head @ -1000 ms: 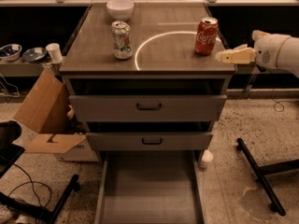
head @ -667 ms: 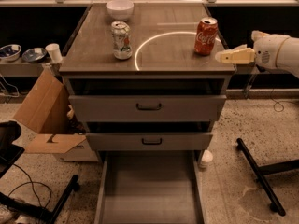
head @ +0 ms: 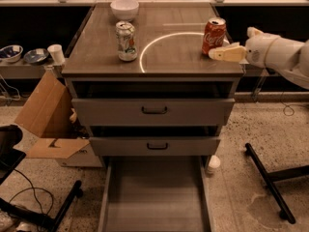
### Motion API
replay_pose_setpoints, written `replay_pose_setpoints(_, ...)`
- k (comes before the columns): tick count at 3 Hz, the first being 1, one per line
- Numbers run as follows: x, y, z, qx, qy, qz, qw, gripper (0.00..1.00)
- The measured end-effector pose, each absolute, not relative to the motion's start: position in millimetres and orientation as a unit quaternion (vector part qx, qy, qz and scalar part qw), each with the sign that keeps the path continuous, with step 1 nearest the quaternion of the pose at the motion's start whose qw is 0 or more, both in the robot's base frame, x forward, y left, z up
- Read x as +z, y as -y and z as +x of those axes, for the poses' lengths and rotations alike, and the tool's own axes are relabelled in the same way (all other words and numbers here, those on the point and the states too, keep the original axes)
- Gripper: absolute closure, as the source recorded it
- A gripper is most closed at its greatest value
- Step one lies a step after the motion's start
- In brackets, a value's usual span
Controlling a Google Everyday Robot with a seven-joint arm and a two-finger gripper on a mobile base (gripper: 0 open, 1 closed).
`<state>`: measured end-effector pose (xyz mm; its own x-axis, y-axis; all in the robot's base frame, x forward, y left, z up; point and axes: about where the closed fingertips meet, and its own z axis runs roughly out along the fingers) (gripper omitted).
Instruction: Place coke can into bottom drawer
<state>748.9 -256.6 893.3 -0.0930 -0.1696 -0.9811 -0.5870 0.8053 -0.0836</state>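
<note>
The gripper [head: 218,54] reaches in from the right at tabletop height. Its pale tip lies just beside the coke can's [head: 214,36] lower right, perhaps touching it. The gripper is spread open. The coke can stands upright on the cabinet top [head: 178,64], well apart from the green can [head: 126,41]. Below, the bottom drawer [head: 154,197] is pulled open.
</note>
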Motion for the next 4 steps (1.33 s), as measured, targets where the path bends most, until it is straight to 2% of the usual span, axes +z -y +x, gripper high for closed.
replay_pose_setpoints(2,894,216,799,0.157,-0.711,-0.269,0.63,0.0)
replay_pose_setpoints(3,891,208,815,0.162,-0.706,-0.246,0.644,0.18)
replay_pose_setpoints(4,891,207,818,0.162,-0.705,-0.242,0.646,0.41)
